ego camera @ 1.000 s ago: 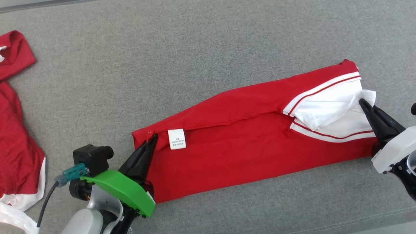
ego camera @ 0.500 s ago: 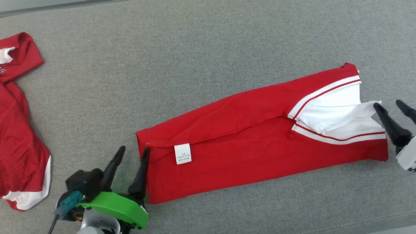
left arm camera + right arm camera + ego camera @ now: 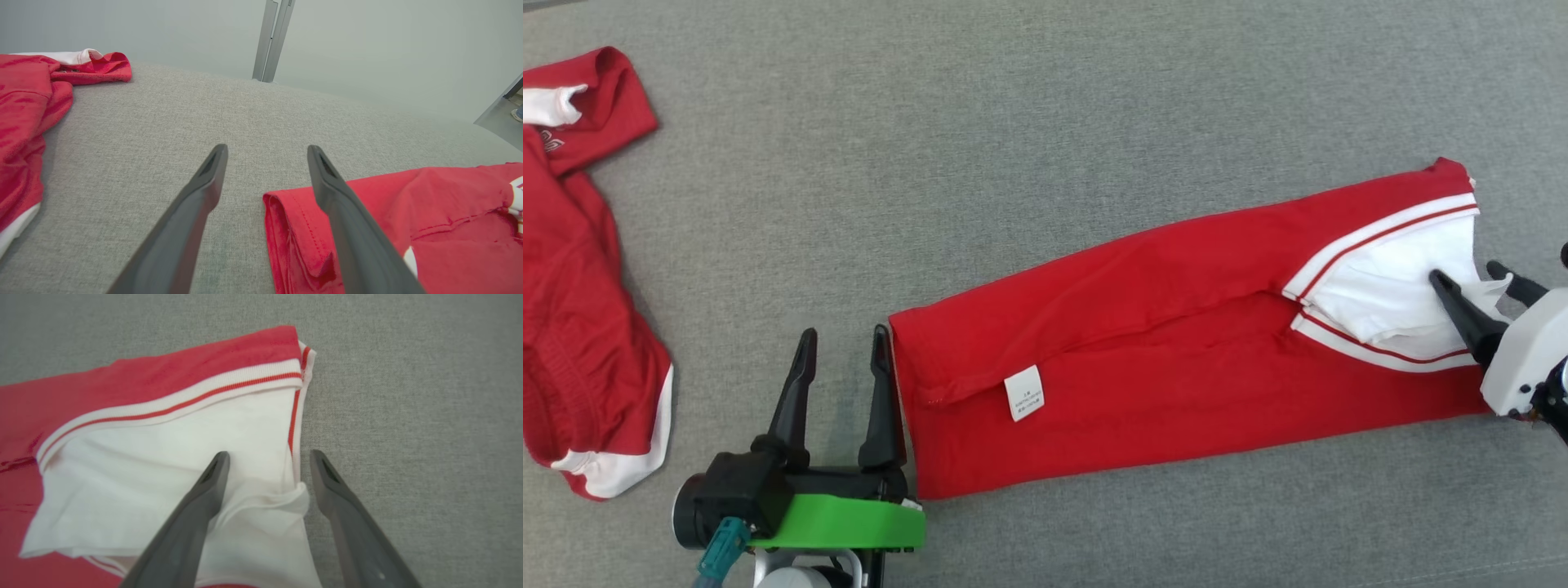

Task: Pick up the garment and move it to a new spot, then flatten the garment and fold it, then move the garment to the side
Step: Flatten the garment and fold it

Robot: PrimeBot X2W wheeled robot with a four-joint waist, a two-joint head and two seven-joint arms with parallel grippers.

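Head view shows the left gripper (image 3: pixel 843 333) with its two long, tapered dark fingers spread apart and holding nothing; the finger nearer the cloth lies just beside the hemmed left end of the garment (image 3: pixel 1160 359); the right gripper (image 3: pixel 1464 273) is spread too, its smooth fingers on either side of a crumpled white flap (image 3: pixel 1388 298) at the other end, not pinching it; the garment is a long folded band of matte red cloth with white trim carrying a thin red stripe, and it lies slanted on the grey woven surface (image 3: pixel 1013 122); a small white label (image 3: pixel 1023 393) sits near its left end; another red cloth (image 3: pixel 572 310), rumpled, lies well apart at the left.
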